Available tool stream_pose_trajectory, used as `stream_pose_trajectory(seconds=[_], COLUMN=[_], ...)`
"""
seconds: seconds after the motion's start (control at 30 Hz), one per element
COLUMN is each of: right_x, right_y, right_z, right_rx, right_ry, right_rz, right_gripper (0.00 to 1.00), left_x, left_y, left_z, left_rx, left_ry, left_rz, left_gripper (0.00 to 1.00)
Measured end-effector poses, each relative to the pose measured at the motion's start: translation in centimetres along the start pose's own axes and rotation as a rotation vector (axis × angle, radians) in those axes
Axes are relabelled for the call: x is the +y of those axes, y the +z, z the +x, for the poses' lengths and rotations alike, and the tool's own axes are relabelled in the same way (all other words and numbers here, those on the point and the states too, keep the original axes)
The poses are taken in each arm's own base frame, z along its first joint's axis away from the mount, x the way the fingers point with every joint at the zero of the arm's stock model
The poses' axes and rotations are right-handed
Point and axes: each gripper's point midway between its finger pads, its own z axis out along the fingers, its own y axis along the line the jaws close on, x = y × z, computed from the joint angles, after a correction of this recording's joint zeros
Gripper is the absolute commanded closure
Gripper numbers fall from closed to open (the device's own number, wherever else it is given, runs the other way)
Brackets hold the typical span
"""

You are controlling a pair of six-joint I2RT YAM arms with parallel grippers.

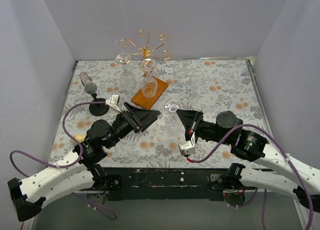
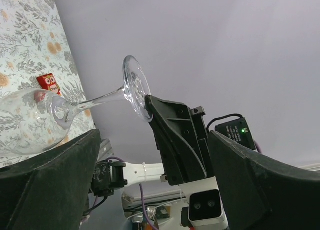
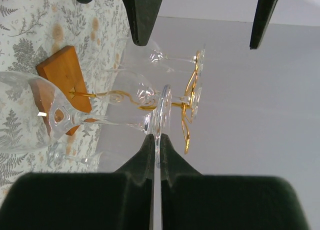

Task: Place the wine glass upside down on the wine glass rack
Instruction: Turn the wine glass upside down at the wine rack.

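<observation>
The wine glass (image 1: 172, 121) hangs upside down above mid-table, foot (image 1: 173, 106) on top. My right gripper (image 1: 179, 111) is shut on the foot's rim. In the right wrist view its fingertips (image 3: 161, 140) pinch the foot's edge (image 3: 165, 107), with the bowl (image 3: 27, 112) above the cloth. My left gripper (image 1: 144, 117) stands open just left of the glass, with nothing held. Its view shows the glass foot (image 2: 136, 87) and bowl (image 2: 30, 122) beyond its wide fingers (image 2: 50, 185). The wine glass rack (image 1: 145, 46), gold wire on a wooden base (image 1: 156, 92), stands behind, also in the right wrist view (image 3: 189, 107).
Two other glasses hang upside down on the rack (image 1: 127, 75) (image 1: 148, 85). A black microphone stand (image 1: 95, 104) sits at the left. A small red owl item (image 2: 48, 82) lies on the floral cloth. White walls close in the table.
</observation>
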Motion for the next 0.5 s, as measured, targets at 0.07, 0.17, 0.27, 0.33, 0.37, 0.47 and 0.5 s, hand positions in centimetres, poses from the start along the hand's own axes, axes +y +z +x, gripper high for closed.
stream_pose_trajectory(seconds=[0.07, 0.17, 0.27, 0.33, 0.37, 0.47, 0.5], right_x=[-0.3, -0.6, -0.5, -0.3, -0.1, 0.5, 0.7], right_y=[0.0, 0.1, 0.1, 0.2, 0.3, 0.5, 0.5], right_z=[0.0, -0.3, -0.4, -0.4, -0.4, -0.5, -0.5], right_rx=[0.003, -0.004, -0.007, -0.007, -0.007, -0.009, -0.010], right_ry=[-0.005, -0.009, -0.010, -0.010, -0.010, -0.009, -0.009], right_rz=[0.013, 0.024, 0.023, 0.021, 0.016, 0.003, 0.000], right_gripper=[0.99, 0.99, 0.99, 0.99, 0.99, 0.99, 0.99], left_x=[-0.2, -0.4, -0.7, -0.9, -1.1, -1.5, -1.5], left_y=[-0.2, -0.2, -0.2, -0.1, -0.1, 0.1, 0.1], left_z=[-0.2, -0.3, -0.3, -0.5, -0.5, -0.7, -0.7], left_rx=[-0.008, -0.013, -0.016, -0.020, -0.022, -0.026, -0.027], left_ry=[-0.006, -0.014, -0.020, -0.023, -0.024, -0.026, -0.026], left_rz=[0.012, 0.026, 0.039, 0.049, 0.057, 0.073, 0.077], left_gripper=[0.13, 0.14, 0.14, 0.15, 0.15, 0.16, 0.16])
